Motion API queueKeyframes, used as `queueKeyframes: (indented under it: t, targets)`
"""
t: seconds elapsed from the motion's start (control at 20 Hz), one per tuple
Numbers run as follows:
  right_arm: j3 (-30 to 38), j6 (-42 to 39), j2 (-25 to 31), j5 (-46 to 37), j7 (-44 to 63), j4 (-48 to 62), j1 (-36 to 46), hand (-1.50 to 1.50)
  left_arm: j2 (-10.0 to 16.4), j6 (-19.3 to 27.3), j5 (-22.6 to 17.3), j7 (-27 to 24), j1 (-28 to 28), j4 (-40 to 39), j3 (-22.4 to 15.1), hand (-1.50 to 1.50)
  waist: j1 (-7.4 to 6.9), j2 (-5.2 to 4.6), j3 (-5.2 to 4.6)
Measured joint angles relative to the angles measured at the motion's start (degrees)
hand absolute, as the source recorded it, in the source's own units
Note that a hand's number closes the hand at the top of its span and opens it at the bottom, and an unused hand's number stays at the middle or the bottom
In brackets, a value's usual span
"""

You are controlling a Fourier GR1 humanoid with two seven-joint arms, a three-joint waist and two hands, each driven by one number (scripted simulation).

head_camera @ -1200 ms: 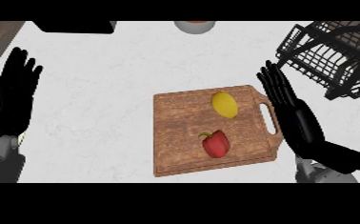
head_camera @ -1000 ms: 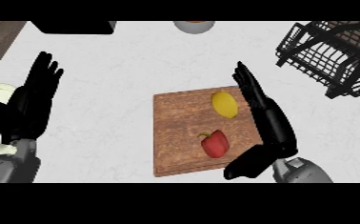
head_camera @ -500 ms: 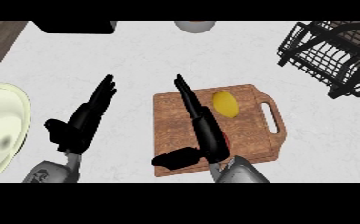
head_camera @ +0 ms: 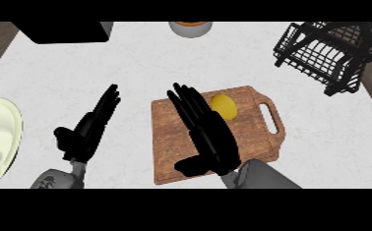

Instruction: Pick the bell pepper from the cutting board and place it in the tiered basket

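Fingers straight and holding nothing, the right hand is swinging in over the cutting board, now covering the bell pepper that was showing near the lemon, a grasp apparently nearing, the tiered basket waiting well apart.

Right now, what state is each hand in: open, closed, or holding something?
Left hand: open, fingers straight, holding nothing.
Right hand: open, fingers straight, over the brown wooden cutting board.

I see the brown wooden cutting board lying flat, its handle slot at its right end. The black wire tiered basket stands well apart, up and right of it. The bell pepper is hidden from me.
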State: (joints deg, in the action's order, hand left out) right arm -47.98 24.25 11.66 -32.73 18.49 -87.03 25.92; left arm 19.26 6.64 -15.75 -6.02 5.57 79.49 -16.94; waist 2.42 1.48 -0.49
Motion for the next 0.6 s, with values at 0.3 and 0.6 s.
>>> queueKeyframes:
  t: [0.3, 0.6]
  targets:
    - [-5.12, -17.24, 6.85, -8.62, 16.62, -2.46, 4.70, -1.50, 0.07, 0.24, 0.18, -0.28, -0.17, -1.12, 0.55, 0.00, 1.14, 0.62, -0.21]
    - [-9.31, -37.22, 3.98, -9.88, 36.01, -12.22, 7.84, -1.50, -0.20, -0.89, 0.06, -1.26, 0.35, -2.09, 0.75, 0.00, 0.43, 0.06, 0.04]
